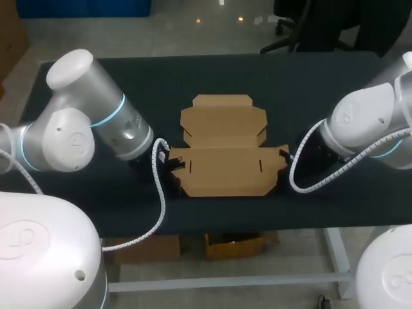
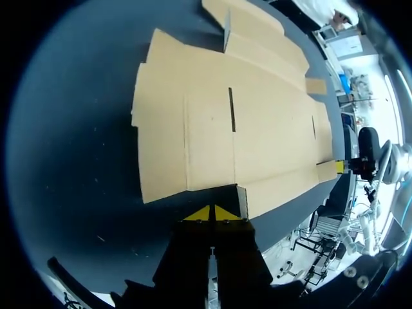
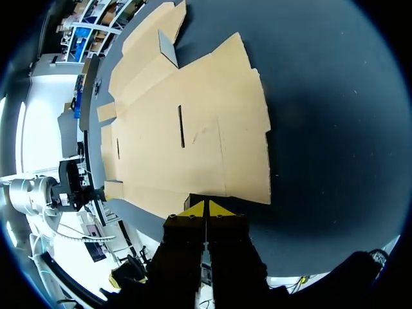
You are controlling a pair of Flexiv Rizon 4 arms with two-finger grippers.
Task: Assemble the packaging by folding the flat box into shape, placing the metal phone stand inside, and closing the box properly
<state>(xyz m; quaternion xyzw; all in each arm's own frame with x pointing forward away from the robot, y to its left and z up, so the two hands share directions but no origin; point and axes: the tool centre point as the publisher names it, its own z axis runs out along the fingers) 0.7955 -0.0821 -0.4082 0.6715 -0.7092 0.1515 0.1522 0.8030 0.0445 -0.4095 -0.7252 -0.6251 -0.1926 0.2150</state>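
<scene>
A flat brown cardboard box lies unfolded in the middle of the dark table, its lid panel toward the far side. My left gripper sits low at the box's left end and my right gripper at its right end. In the left wrist view my left gripper is shut, its yellow tips against the near edge of the box, beside a small raised tab. My right gripper is likewise shut, tips at the edge of the box. No phone stand is in view.
The dark table top stretches around the box on every side. Its front edge runs on the near side of both grippers. The white cables of both arms hang near the box's ends.
</scene>
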